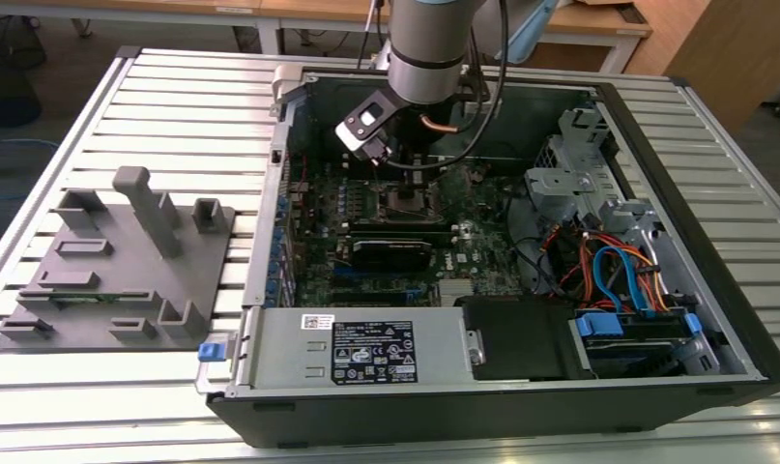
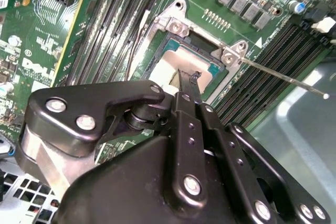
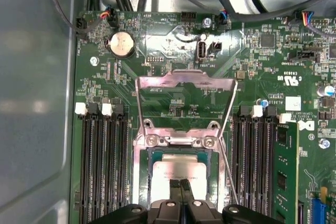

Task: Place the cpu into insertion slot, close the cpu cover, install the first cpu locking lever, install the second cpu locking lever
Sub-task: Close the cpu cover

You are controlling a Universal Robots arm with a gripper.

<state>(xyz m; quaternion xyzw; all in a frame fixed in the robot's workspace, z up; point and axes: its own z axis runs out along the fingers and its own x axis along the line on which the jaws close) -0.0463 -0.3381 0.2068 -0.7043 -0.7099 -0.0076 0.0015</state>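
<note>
The cpu (image 3: pixel 178 167) lies flat in the insertion slot (image 3: pixel 140 177) on the green board, its pale metal top facing up; it appears too in the second wrist view (image 2: pixel 167 68). The cpu cover (image 3: pixel 184 76) is swung open, away from the slot on its hinge. My gripper (image 3: pixel 179 184) hovers just over the chip's near edge with its two fingers pressed together and nothing between them; the second wrist view shows the same (image 2: pixel 189 78). A thin locking lever (image 2: pixel 278 77) sticks out unlatched beside the slot. In the exterior view the gripper (image 1: pixel 396 172) hangs above the slot (image 1: pixel 409 201).
The open computer case (image 1: pixel 699 387) encloses the board. Memory slots (image 3: pixel 100 156) flank the socket on both sides, one holding a green memory stick (image 3: pixel 283 171). Cables (image 1: pixel 621 271) and a drive cage sit at the exterior view's right. A grey fixture block (image 1: pixel 119 271) stands on the table.
</note>
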